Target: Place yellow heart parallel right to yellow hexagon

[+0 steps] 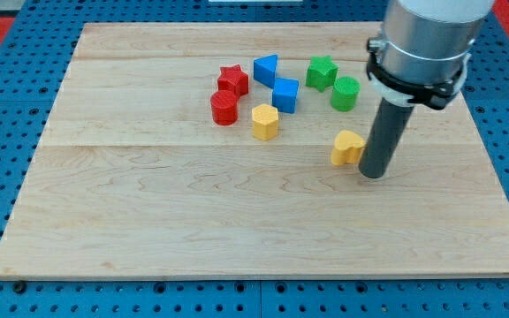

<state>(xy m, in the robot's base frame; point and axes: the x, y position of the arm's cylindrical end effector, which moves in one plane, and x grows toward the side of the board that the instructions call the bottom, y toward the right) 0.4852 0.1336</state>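
1. Tip [374, 174] of rod down on wooden board [237, 230], just right of yellow heart [347, 147], touching or nearly so; plain rod, nothing to spread or pinch.
2. Yellow hexagon [265, 122] well left of heart, slightly higher in view.
3. Red star [233, 79], red cylinder [224, 108] left of hexagon.
4. Blue triangle [267, 69], blue cube [284, 94] above hexagon.
5. Green star [322, 71], green cylinder [345, 93] above heart.

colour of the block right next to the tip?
Yellow: the yellow heart, just left of my tip in the camera view.
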